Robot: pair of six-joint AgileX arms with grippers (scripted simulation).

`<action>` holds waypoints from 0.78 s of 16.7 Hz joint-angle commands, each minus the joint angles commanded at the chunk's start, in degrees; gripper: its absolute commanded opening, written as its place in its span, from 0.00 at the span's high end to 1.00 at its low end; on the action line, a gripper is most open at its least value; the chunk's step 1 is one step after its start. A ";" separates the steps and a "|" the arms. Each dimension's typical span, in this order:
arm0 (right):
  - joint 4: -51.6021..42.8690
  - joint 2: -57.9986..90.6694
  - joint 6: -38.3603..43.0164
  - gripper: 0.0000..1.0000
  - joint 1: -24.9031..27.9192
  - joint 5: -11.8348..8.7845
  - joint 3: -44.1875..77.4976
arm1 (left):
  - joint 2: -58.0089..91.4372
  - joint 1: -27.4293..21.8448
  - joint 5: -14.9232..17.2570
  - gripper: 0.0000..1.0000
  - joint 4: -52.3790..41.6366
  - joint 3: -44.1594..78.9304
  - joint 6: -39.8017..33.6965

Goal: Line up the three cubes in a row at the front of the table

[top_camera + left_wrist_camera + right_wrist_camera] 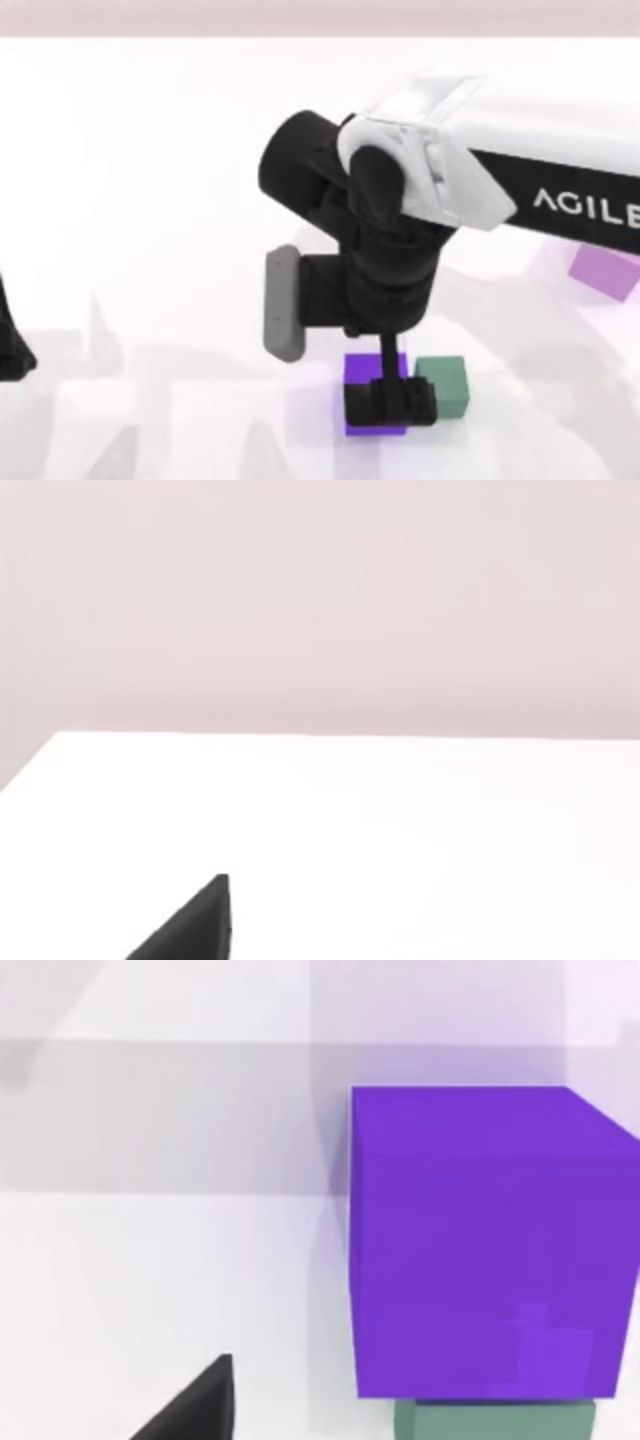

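Three cubes are to end up in a row at the front of the table (150, 200), the wide white surface that takes up most of the top view. My right arm reaches in from the right and bends down over the front middle, while my left arm sits parked at the far left edge, only its gripper's tip in sight. The purple cube (362, 372) lies near the front edge with the smaller green cube (447, 385) just beside it on its right; whether they touch I cannot tell. The pale lilac cube (603, 268) lies well apart, back and to the right, half under the right arm. The right gripper (392, 402) hangs directly over the purple cube's right part, close to the green one; whether its fingers are spread, pressed together or pinching the cube I cannot tell. I judge that two cubes are already in the row, and the lilac one, nearest the right arm, is left.
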 joint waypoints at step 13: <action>-1.23 3.55 -5.32 0.00 -29.61 0.39 3.24 | 0.00 0.00 0.00 0.00 0.00 0.00 0.00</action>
